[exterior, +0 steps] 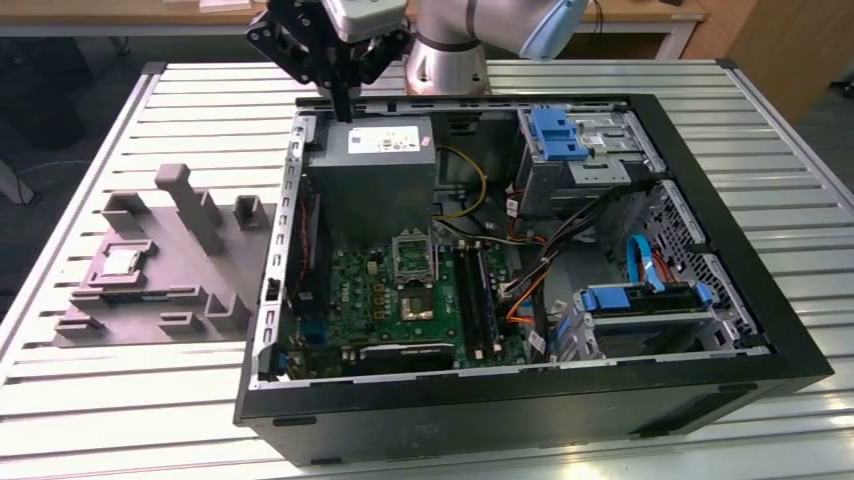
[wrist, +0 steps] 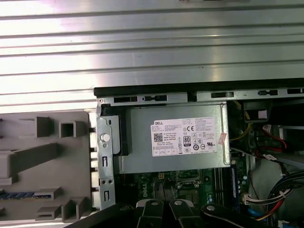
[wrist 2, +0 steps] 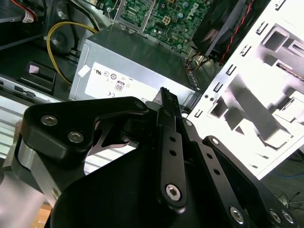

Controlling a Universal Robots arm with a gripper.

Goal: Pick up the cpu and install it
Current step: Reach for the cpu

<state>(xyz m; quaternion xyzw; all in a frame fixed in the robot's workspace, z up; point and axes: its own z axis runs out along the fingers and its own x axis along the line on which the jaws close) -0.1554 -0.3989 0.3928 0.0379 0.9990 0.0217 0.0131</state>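
On the exterior view's left the cpu [exterior: 120,262] lies flat in the grey holder [exterior: 147,310] on the bench [exterior: 80,400], untouched. The jaws, clenched on nothing, hang over the power supply [exterior: 380,170], chip well off toward that view's left. The first wrist view looks down on the supply's label [wrist: 186,137]; the exterior view gives the socket [exterior: 411,255]

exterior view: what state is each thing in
cpu: flat in the grey holder, not picked up
computer case: open, side panel off
cpu socket: empty, dark centre showing
hand: shut, holding nothing, above the power supply
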